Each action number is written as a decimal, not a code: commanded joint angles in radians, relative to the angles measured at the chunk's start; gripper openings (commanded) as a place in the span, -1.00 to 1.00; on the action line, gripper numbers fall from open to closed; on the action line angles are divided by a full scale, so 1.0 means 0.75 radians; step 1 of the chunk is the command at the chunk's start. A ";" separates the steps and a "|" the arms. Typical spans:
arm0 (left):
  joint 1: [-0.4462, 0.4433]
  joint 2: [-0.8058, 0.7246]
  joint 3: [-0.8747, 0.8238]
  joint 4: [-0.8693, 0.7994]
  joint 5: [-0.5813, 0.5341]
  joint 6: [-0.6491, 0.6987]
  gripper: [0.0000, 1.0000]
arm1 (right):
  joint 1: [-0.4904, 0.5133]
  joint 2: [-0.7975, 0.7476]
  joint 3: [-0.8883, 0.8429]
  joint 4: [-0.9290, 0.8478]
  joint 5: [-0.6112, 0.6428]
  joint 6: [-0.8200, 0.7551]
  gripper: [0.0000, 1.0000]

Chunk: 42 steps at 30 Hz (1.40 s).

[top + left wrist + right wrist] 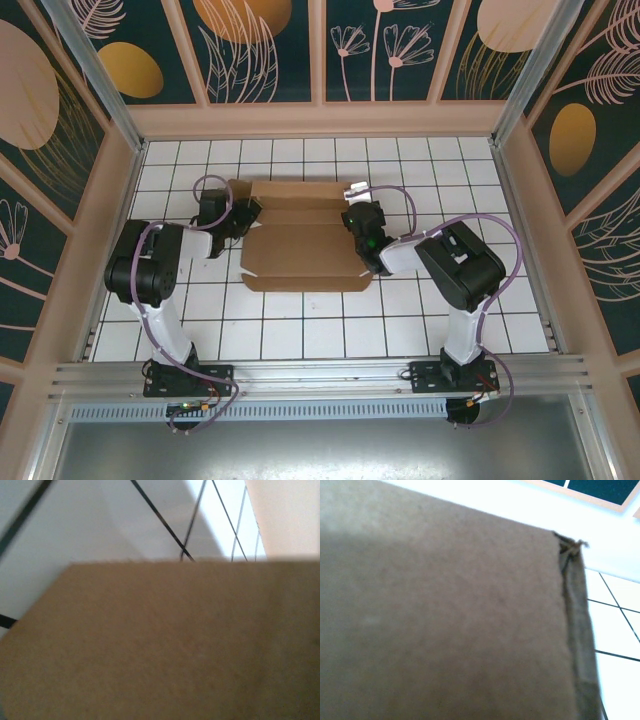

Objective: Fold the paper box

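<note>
1. The paper box (300,250), partly folded by the look of it, lies mid-way across the tiled table (300,335), between the 2 arms.
2. The left gripper (238,216) is at the box's left end; I cannot tell how wide its jaws stand.
3. The right gripper (362,240) is over the right end with its jaws closed; whether they pinch cardboard is unclear.
4. To fold well, I would press along the crease, pin 1 end, and work both ends evenly so the panel does not skew.

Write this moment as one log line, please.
paper box: part-folded, on table | left gripper: at its left end | right gripper: shut, at its right end
</note>
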 commanded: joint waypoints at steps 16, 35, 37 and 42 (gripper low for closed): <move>-0.134 0.181 0.115 0.094 0.130 -0.032 -0.19 | 0.030 0.033 0.021 -0.101 0.022 -0.030 -1.00; -0.029 -0.410 -0.131 -0.301 0.012 0.192 0.03 | -0.049 -0.009 0.029 -0.109 -0.011 -0.061 -1.00; -0.016 -0.470 -0.148 -0.355 -0.028 0.223 0.03 | -0.050 -0.012 0.028 -0.112 -0.013 -0.063 -1.00; 0.025 -0.551 -0.175 -0.408 -0.095 0.278 -0.12 | -0.054 -0.018 0.027 -0.114 -0.027 -0.059 -1.00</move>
